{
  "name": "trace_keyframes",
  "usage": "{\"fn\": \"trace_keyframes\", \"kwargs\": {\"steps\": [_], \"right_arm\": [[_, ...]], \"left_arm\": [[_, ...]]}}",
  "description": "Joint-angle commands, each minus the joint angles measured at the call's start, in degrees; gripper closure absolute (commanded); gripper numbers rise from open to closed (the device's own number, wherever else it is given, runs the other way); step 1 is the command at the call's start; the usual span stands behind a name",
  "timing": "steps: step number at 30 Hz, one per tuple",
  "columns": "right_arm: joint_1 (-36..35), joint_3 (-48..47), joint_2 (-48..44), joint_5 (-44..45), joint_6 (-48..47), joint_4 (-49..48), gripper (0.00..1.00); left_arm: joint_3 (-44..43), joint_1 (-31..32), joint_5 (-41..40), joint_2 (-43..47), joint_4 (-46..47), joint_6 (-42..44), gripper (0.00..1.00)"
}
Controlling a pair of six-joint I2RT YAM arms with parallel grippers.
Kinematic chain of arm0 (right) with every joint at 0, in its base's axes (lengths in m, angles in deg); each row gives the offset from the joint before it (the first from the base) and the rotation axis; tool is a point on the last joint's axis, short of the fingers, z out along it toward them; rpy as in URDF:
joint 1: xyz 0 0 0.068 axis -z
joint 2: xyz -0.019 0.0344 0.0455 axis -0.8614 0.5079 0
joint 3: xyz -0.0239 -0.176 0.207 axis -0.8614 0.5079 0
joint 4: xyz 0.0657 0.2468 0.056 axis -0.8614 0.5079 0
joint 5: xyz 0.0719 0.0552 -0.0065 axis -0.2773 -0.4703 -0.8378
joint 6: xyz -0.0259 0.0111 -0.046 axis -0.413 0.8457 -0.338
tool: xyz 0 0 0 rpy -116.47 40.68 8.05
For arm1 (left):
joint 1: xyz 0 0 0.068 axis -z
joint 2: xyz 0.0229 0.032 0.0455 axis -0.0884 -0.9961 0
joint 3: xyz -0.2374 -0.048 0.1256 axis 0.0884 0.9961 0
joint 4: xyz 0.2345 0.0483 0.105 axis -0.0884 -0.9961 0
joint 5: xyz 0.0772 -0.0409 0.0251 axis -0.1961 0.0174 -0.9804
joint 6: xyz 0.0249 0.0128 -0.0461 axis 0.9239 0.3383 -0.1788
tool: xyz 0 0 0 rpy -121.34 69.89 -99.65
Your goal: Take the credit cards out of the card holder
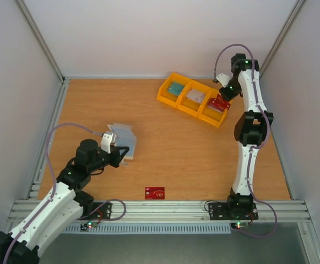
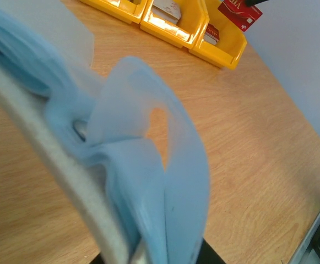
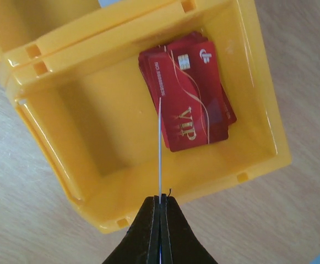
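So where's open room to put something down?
Bare table spans the middle, between the wallet and the yellow tray, and the far left corner. The lone red card sits by the near edge. It's crowded at the tray, where the right end effector holds a card.

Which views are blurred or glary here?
Left wrist: the card holder fills the foreground, badly out of focus; the yellow tray behind is sharper. Right wrist: sharp on the red cards, mild glare on the tray wall; held card is edge-on. Top external: even light, soft shadows.
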Motion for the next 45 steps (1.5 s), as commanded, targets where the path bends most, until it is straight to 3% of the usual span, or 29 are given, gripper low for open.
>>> {"fn": "trace_keyframes", "kwargs": {"steps": [1,17,28,34,40,45], "right_arm": [[-0.7,-2.3,2.4,0.9,-6.2,-0.6,0.99],[-3.4,-6.6,10.2,-0.6,-11.1,-6.1,0.99],[-3.4,-5.9,10.7,-0.4,-13.5,-6.3,0.99],[-3.4,-2.0,10.6,10.8,-12.7,-16.0,0.78],[-6.6,4.4,7.3,19.9,-15.0,-29.7,0.69],[-9.2,6.9,2.7,21.3,-16.3,-32.5,0.63]], "left_arm": [[1.1,-0.7,-1.0,0.9,4.5,2.0,1.00],[2.0,-1.5,-1.6,1.5,5.4,2.5,1.00],[2.7,-2.0,-1.5,2.3,6.3,2.3,1.00],[2.6,-2.1,-1.6,1.5,5.9,2.0,1.00],[2.6,-2.2,-1.2,1.5,6.0,1.5,1.00],[2.8,-2.3,-0.9,1.7,6.3,1.4,1.00]]}}
